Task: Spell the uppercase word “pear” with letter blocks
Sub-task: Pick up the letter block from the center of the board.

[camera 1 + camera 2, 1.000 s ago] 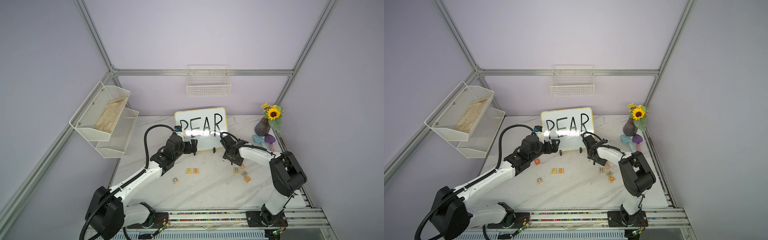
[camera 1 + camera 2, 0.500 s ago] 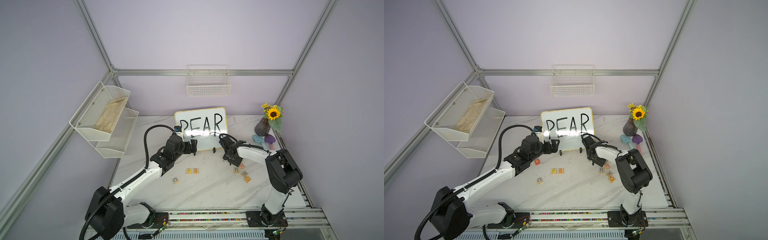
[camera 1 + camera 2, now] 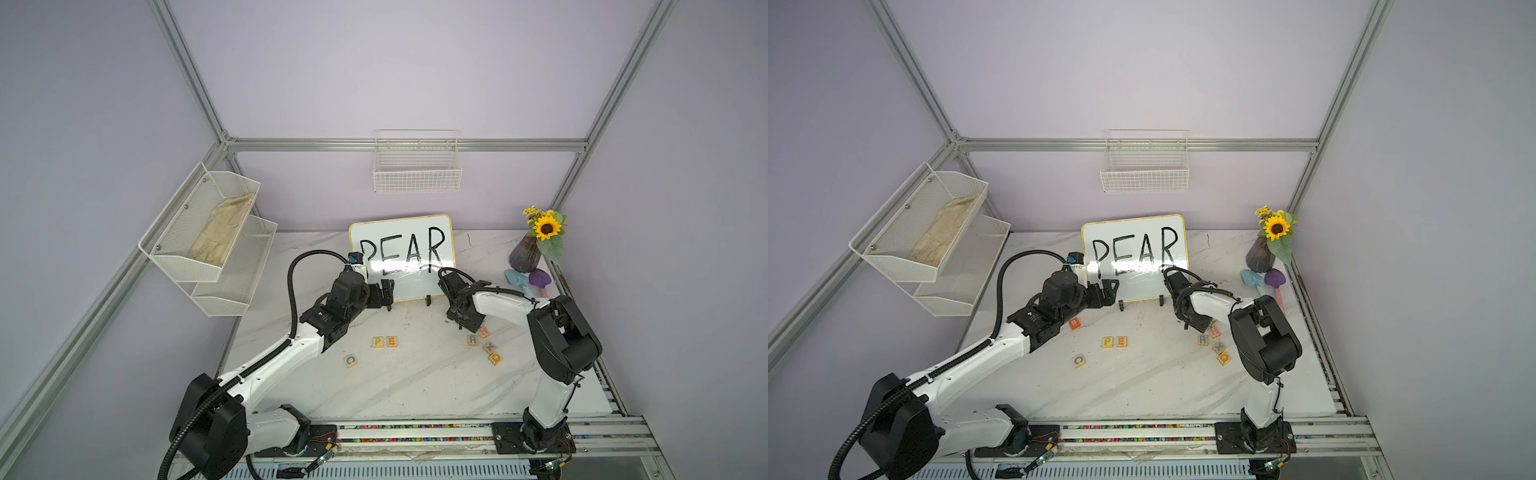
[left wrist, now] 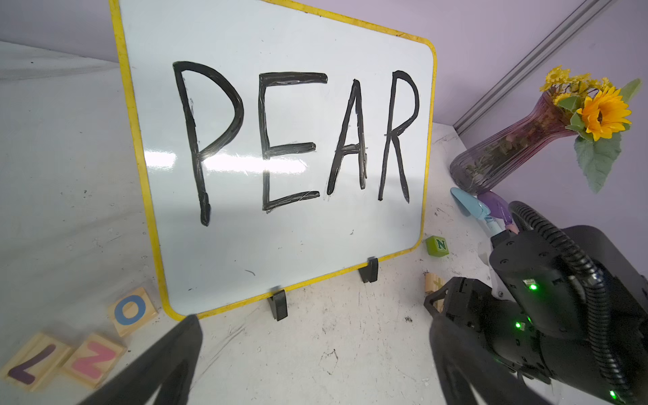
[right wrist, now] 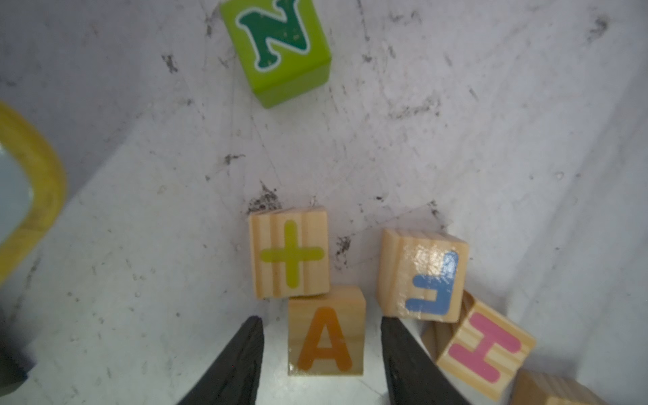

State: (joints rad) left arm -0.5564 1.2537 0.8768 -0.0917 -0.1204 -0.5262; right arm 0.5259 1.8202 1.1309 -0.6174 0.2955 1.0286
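I have the right gripper [image 5: 322, 321] down over the A block [image 5: 326, 333]. It lies flat on the table [image 5: 140, 245] with its orange letter up, inside the crowded group on the right side, and in both top views the gripper hides it. The two black fingers [image 5: 242, 354] stand one on each side of the A block, with a thin strip of table showing at each side, so I read them as open around it and not gripping. The left gripper [image 4: 312, 364] is spread wide and empty in front of the whiteboard [image 4: 280, 140]. The P block [image 3: 377, 341] and the E block [image 3: 391, 341] sit touching side by side near the middle of the table, and the R block [image 3: 472, 340] lies well apart to their right. I judge the A block to be light, stiff wood that will not give under pressure; its faces look smooth, so maybe a little slippery. The best hold is on the two opposite side faces, centred and low, so that it does not turn. My worry is the neighbours: the plus block [image 5: 290, 254] touches its far edge, and the F block [image 5: 424, 277] is just beside one fingertip and could be dragged along.
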